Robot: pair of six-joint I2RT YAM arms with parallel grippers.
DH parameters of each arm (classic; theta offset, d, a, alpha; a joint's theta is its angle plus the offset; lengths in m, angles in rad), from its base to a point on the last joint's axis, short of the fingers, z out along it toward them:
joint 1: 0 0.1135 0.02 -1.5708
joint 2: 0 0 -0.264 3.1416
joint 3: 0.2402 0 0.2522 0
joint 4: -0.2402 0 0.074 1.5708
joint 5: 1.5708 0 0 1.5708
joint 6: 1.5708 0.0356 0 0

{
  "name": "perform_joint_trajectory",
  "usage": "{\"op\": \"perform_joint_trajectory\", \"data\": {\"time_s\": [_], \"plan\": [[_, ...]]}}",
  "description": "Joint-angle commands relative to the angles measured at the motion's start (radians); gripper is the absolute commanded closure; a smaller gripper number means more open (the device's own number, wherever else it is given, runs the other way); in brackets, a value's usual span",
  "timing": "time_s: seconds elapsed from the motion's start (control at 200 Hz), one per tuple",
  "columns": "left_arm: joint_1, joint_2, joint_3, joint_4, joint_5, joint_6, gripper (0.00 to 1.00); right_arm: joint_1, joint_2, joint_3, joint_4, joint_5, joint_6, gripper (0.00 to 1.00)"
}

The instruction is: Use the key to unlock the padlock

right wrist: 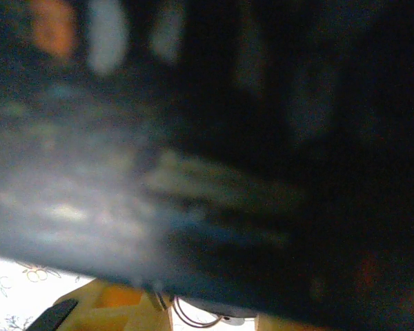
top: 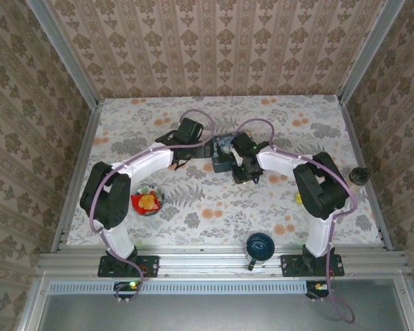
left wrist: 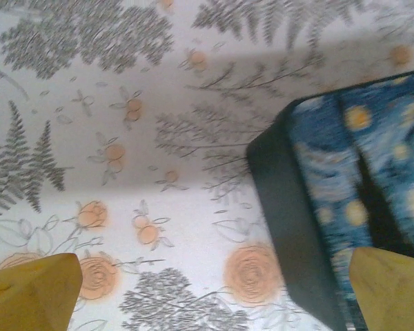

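A blue-and-yellow starry-night tin (top: pixel 224 153) sits mid-table between both arms. My left gripper (top: pixel 205 147) is at its left side. In the left wrist view it is open (left wrist: pixel 210 307), with yellow fingertips (left wrist: pixel 29 293) wide apart over the bare cloth and the tin (left wrist: pixel 345 186) just inside the right finger. My right gripper (top: pixel 243 165) is pressed close to the tin's near right side, whose dark blurred wall (right wrist: pixel 207 158) blocks most of the right wrist view. Between its yellow fingers (right wrist: pixel 110 309) shows a thin silvery wire loop (right wrist: pixel 190 319); I cannot tell whether it is the padlock's shackle or a key ring.
A green-and-white bowl with red and yellow contents (top: pixel 146 201) lies near the left arm. A blue mug (top: pixel 259 247) stands at the front edge. There is a small yellow item (top: pixel 299 198) by the right arm and a dark round object (top: pixel 359 176) on the right rail. Patterned walls surround the table.
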Motion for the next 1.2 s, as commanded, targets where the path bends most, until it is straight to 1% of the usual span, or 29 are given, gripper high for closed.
{"op": "perform_joint_trajectory", "data": {"time_s": [0.0, 0.16, 0.265, 0.56, 0.695, 0.965, 1.195], "plan": [[-0.034, 0.002, 0.016, 0.062, 0.003, -0.006, 0.0, -0.001, -0.032, -0.027, 0.039, -0.035, 0.066, 0.9], [-0.052, 0.131, 0.117, 0.008, 0.0, 0.028, 0.0, -0.003, -0.028, -0.029, 0.07, -0.039, 0.104, 0.9], [-0.063, 0.168, 0.132, -0.024, -0.02, 0.02, 0.0, -0.005, -0.035, -0.036, 0.09, -0.041, 0.137, 0.9], [-0.063, 0.166, 0.051, -0.033, -0.024, -0.017, 0.0, -0.037, -0.058, -0.064, 0.168, -0.097, 0.228, 0.9], [-0.064, 0.163, 0.02, -0.028, -0.025, -0.028, 0.0, -0.056, -0.082, -0.087, 0.208, -0.151, 0.253, 0.9], [-0.06, 0.164, -0.003, -0.021, -0.017, -0.041, 0.0, -0.082, -0.161, -0.149, 0.32, -0.283, 0.282, 0.87], [-0.054, 0.161, -0.008, -0.015, -0.002, -0.047, 0.0, -0.101, -0.224, -0.18, 0.377, -0.328, 0.318, 0.86]]}}
